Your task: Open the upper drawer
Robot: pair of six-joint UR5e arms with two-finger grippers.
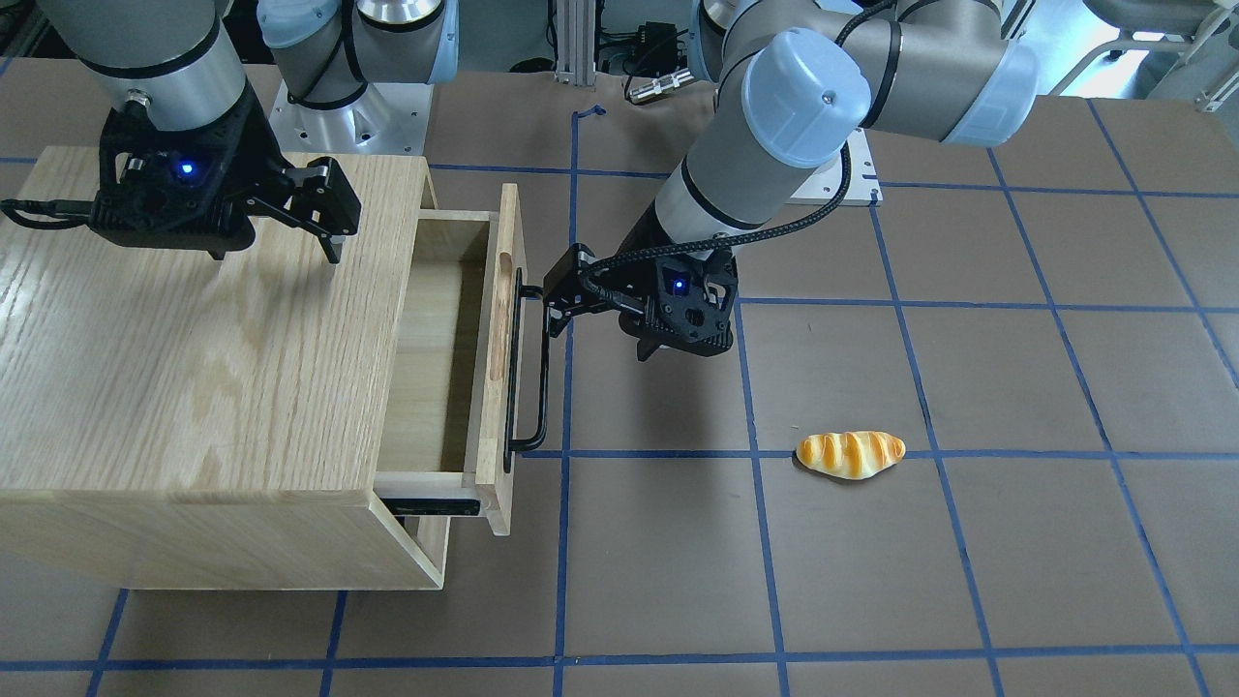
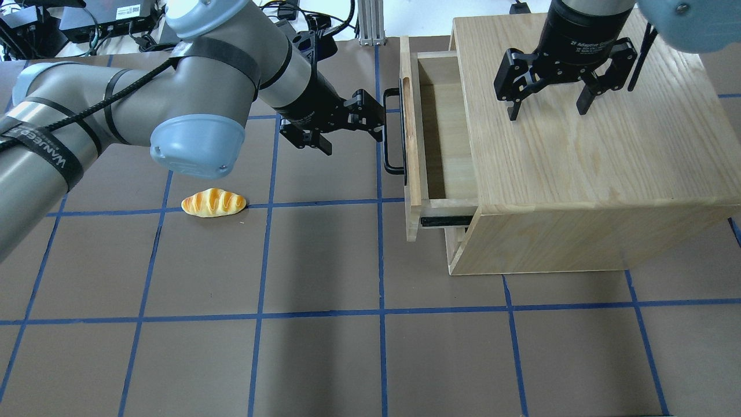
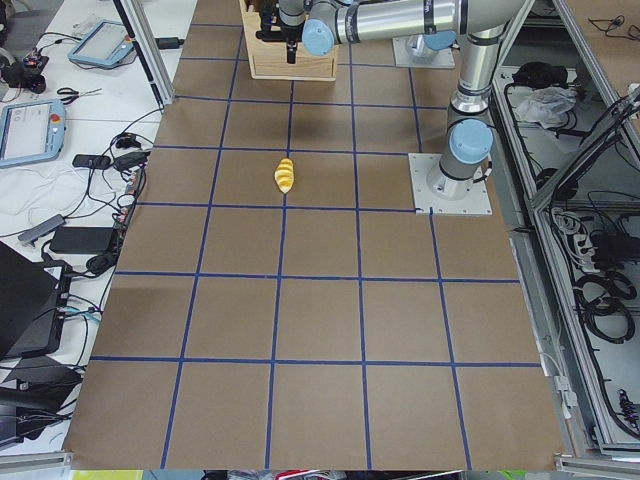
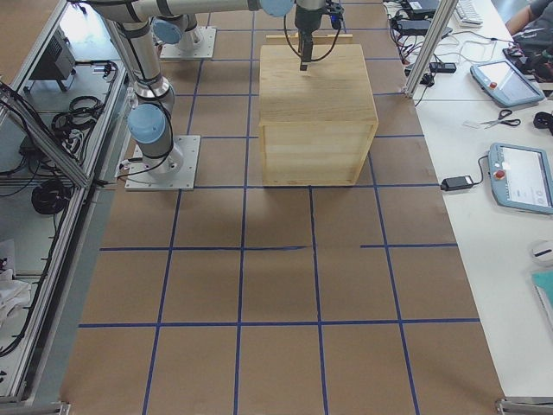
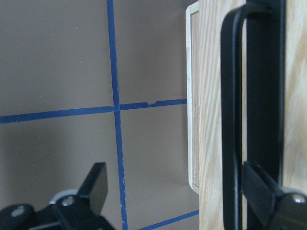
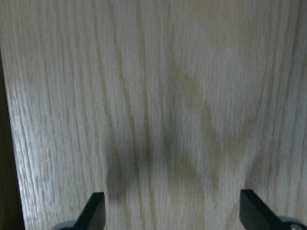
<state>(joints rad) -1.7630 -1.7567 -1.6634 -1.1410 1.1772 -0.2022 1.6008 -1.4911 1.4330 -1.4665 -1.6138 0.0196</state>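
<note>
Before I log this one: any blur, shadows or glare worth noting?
Right wrist view: dim and soft, finger shadows on the cabinet top. Left wrist view: the black handle and near fingers slightly blurred. Front-facing view: sharp, the left gripper throws a soft shadow on the table. Overhead view: background clear.

A brown surface (image 2: 324,359) crossed by blue tape lines (image 2: 380,260) fills the middle of the room. White benches (image 3: 60,180) carrying teach pendants (image 4: 518,177) and cables (image 3: 125,150) flank it. Aluminium frame posts (image 4: 429,43) stand at its edges. The lighting is even.
</note>
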